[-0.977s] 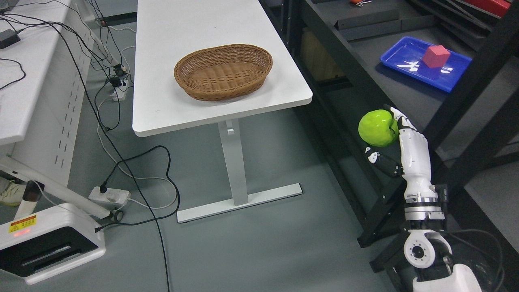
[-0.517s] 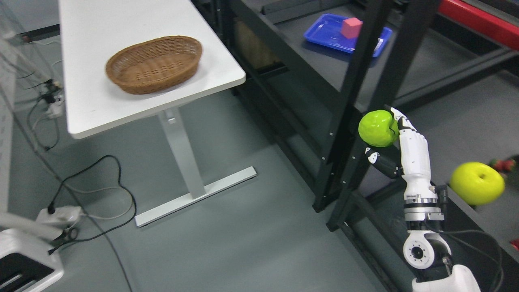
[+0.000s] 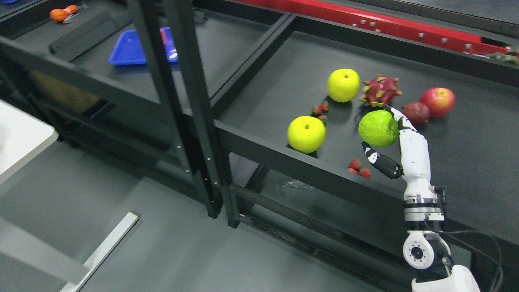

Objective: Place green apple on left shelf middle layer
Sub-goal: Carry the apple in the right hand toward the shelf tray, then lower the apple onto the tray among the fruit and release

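Green apple [image 3: 378, 129]: clasped by curled fingers of right hand [image 3: 399, 142], raised over the shelf [image 3: 259, 140] for carrying, not yet set down.

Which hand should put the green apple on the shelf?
The right hand, probably. It comes in from the lower right with the green apple in its fingers, over the dark shelf by the other fruit. The left hand isn't in view.
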Robot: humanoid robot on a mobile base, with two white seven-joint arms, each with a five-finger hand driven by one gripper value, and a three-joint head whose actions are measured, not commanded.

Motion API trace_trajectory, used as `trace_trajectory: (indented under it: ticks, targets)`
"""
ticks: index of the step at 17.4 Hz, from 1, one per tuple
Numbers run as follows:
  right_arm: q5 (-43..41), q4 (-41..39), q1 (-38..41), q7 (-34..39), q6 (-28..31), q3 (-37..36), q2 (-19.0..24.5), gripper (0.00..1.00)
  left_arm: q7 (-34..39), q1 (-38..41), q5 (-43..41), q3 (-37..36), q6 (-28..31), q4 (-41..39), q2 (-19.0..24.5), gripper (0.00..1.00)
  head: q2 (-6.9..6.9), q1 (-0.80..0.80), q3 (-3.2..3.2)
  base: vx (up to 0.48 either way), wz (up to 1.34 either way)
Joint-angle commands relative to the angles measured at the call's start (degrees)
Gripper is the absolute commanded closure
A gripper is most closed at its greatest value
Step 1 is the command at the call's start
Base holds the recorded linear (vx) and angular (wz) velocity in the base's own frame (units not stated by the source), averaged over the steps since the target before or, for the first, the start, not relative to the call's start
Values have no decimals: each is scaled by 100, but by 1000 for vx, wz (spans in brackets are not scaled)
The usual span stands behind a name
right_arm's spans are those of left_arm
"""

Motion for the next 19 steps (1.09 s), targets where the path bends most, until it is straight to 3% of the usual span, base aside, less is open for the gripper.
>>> trace_trajectory:
  ticks: [1,10,15,19]
  targets:
    - [0,-2,34,5,-4,0,8,99,2,2,0,0,4,-3,100,0,0,0,0,169,-954]
    - [0,-2,192,328,-145,228,-18,99,2,2,0,0,4,5,100,0,-1,0,0,187,-570]
    - [0,-2,27,1699,-689,1343,-18,98,2,2,0,0,4,-3,100,0,-1,0,0,224,-250]
    - [27,16,-527,2472,-699,2038,51,97,2,2,0,0,4,5,100,0,-2,0,0,202,-221]
